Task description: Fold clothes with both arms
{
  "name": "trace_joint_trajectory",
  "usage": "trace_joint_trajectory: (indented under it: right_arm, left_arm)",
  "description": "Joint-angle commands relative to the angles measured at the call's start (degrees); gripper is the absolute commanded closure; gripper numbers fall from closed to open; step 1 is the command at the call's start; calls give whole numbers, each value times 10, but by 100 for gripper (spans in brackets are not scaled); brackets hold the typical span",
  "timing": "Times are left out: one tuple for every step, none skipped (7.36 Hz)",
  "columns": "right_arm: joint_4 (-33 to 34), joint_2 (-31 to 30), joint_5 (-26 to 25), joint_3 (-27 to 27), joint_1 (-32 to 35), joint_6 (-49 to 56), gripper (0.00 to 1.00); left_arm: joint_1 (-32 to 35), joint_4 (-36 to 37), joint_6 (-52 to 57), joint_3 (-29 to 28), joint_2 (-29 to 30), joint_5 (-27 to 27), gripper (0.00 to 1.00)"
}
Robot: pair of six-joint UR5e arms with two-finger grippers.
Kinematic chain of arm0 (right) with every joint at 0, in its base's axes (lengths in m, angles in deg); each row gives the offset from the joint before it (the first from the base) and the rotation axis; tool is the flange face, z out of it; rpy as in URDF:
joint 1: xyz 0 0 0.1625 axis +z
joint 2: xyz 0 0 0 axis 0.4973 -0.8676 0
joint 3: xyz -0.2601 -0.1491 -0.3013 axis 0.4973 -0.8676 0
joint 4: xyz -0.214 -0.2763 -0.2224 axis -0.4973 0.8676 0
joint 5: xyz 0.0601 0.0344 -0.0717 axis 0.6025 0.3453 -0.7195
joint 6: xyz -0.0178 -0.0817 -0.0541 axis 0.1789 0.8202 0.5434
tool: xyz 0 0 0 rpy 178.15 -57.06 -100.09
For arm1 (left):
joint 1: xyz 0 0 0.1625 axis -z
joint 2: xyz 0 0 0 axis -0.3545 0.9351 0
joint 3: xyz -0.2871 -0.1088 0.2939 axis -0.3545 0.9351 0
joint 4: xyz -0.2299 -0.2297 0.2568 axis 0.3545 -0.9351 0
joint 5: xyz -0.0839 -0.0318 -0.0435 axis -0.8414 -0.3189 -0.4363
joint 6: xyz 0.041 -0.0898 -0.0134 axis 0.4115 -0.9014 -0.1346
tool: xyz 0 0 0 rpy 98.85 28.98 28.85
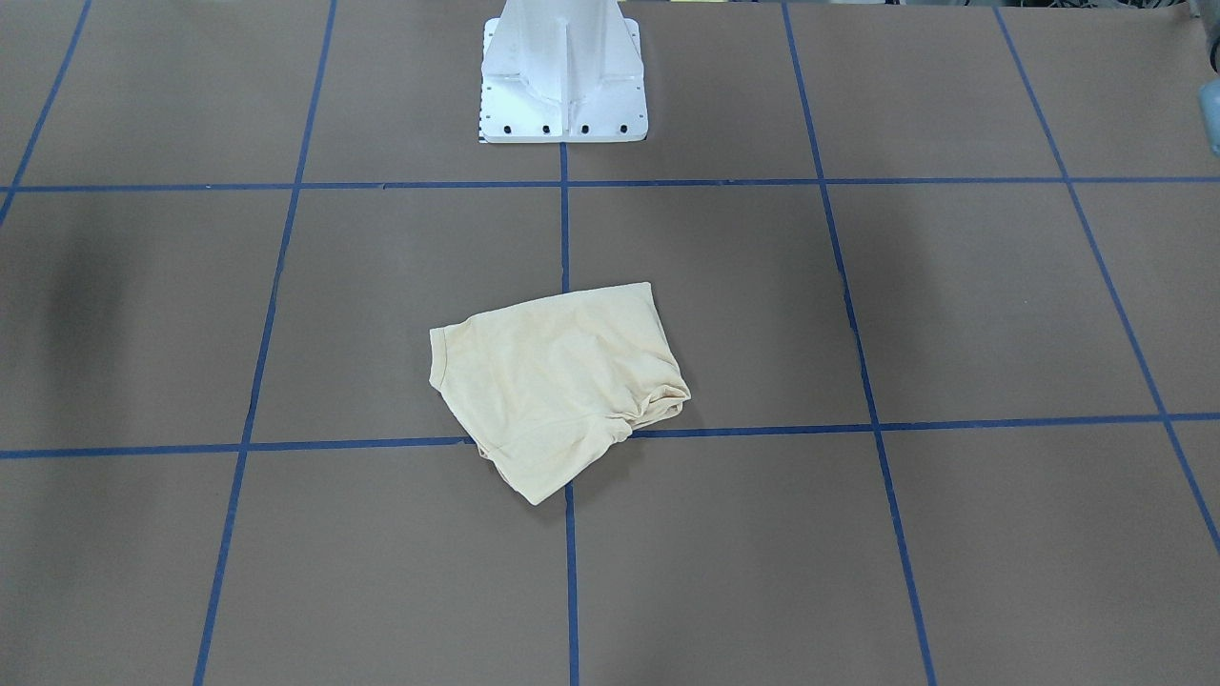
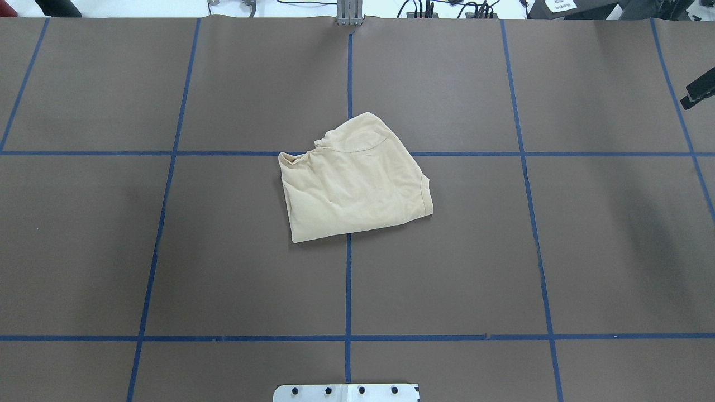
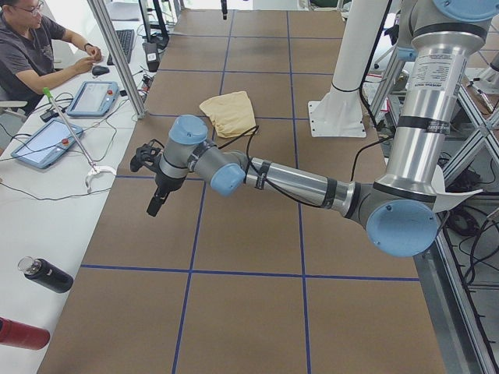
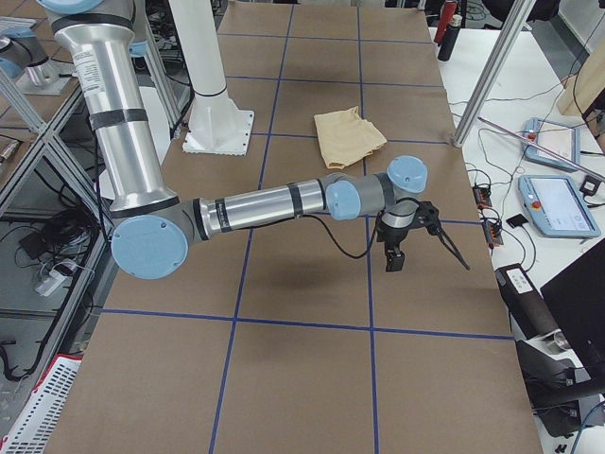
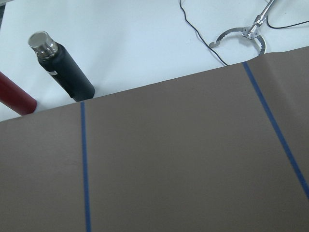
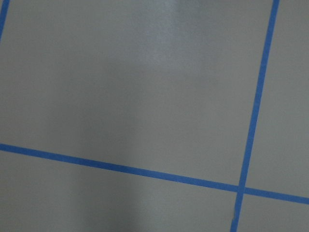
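Note:
The clothes (image 2: 352, 178) are one pale cream-yellow shirt, folded into a compact bundle and lying at the middle of the table (image 1: 562, 381), where two blue tape lines cross. No print shows on it. Nothing touches it. The near arm in the exterior left view is my left arm, and its gripper (image 3: 156, 195) hangs over the table's left end, far from the shirt (image 3: 228, 111). My right gripper (image 4: 406, 236) hovers over the table's right end, also far from the shirt (image 4: 348, 135). Whether either gripper is open or shut I cannot tell.
The white pedestal base (image 1: 562, 86) stands at the robot's side of the table. Across the table from the robot is a white desk with a black bottle (image 5: 60, 65), a red bottle (image 5: 14, 96), tablets and a seated person (image 3: 31, 47). Teach pendants (image 4: 558, 203) lie on the white desk.

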Motion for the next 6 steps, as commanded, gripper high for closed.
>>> trace_joint_trajectory:
  right_arm:
    - [1,-14,-1,16,31,1,0]
    - [5,-25,-22,18,31,-3,0]
    - [4,-37,-50,19,31,-4,0]
    - [0,-41,-68,15,31,-5,0]
    - [0,-45,-67,13,31,-5,0]
    - [1,-50,-66,13,31,-6,0]
  left_arm:
    - [44,5,6,-21,-41,-78,0]
    - [46,6,44,-14,-63,-84,0]
    - [48,21,105,-15,-71,-82,0]
    - [49,62,137,-13,-70,-79,0]
    - [49,101,158,-13,-70,-78,0]
    - [47,156,168,-6,-67,-74,0]
